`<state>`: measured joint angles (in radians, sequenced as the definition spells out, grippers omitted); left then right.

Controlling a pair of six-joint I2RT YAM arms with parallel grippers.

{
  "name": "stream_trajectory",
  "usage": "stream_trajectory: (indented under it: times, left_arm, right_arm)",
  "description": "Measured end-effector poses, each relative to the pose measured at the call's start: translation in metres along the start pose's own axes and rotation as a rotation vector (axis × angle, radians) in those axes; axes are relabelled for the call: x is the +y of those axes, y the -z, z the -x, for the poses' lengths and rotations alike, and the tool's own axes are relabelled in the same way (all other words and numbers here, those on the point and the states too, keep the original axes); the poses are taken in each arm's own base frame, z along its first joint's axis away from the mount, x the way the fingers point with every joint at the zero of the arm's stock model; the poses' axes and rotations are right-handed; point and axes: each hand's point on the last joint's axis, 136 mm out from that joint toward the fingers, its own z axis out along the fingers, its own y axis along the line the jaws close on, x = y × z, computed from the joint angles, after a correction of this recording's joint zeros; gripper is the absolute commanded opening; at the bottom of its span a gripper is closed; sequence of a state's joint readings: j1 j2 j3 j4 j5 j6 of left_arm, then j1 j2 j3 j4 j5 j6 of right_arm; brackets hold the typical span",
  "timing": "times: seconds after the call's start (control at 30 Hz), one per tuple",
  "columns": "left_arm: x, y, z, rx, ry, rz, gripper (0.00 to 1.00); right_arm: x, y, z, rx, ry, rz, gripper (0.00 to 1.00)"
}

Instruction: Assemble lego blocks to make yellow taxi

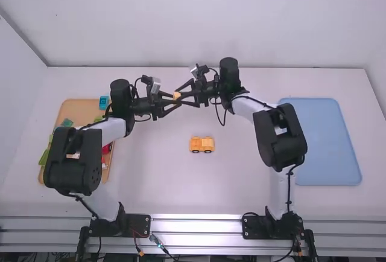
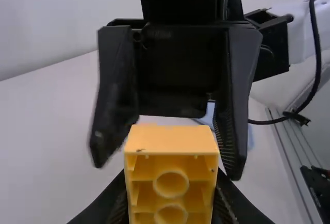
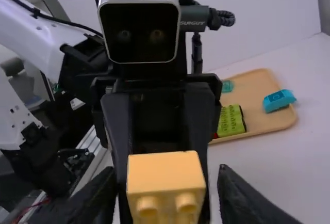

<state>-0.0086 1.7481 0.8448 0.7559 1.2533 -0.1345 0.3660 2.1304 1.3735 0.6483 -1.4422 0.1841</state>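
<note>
The left gripper (image 2: 171, 206) is pinching a yellow block (image 2: 171, 139); the right gripper (image 2: 167, 163) is closing around it. Off-centre closing or early release risks dropping it. Beyond, a yellow vehicle (image 1: 201, 145) is sitting on the table (image 1: 157, 183).

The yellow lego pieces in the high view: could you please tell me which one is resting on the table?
The wheeled, car-shaped piece rests on the white table; the other, a small block, is held up in the left gripper.
</note>
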Motion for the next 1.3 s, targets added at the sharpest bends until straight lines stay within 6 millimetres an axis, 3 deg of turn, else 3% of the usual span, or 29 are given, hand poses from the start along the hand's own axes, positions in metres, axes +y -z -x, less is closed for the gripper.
stream_trajectory:
  times: [0.4, 0.5, 0.53, 0.6, 0.73, 0.9, 0.97, 1.1, 1.2, 1.3]
  left_arm:
    - [-0.003, 0.000, -0.001, 0.003, -0.015, -0.018, 0.09]
    - [-0.003, 0.000, -0.001, 0.003, -0.015, -0.018, 0.19]
    - [-0.003, 0.000, -0.001, 0.003, -0.016, -0.018, 0.31]
    - [-0.002, 0.000, -0.001, 0.003, -0.019, -0.009, 0.97]
    - [0.004, 0.000, -0.005, 0.011, 0.021, 0.024, 0.99]
    - [0.021, 0.001, -0.021, 0.043, 0.164, 0.125, 0.99]
    - [0.030, 0.003, -0.030, 0.061, 0.222, 0.183, 0.99]
    - [0.061, 0.019, -0.070, 0.154, 0.410, 0.424, 0.99]
    - [0.077, 0.034, -0.090, 0.205, 0.456, 0.565, 0.99]
    - [0.087, 0.042, -0.095, 0.234, 0.411, 0.639, 0.99]
  right_arm:
    - [0.003, 0.001, 0.002, 0.002, 0.016, 0.016, 0.13]
    - [0.003, 0.001, 0.002, 0.002, 0.016, 0.016, 0.09]
    - [0.003, 0.001, 0.001, 0.002, 0.014, 0.016, 0.08]
    - [0.002, 0.000, 0.002, 0.001, 0.014, 0.011, 0.08]
    - [-0.007, 0.000, 0.003, -0.007, 0.006, -0.039, 0.07]
    - [-0.041, 0.010, -0.003, -0.024, -0.076, -0.228, 0.06]
    - [-0.058, 0.020, -0.013, -0.015, -0.144, -0.331, 0.05]
    - [-0.091, 0.052, -0.063, 0.102, -0.338, -0.605, 0.04]
    - [-0.089, 0.068, -0.091, 0.266, -0.401, -0.757, 0.05]
    - [-0.078, 0.064, -0.094, 0.407, -0.363, -0.794, 0.06]
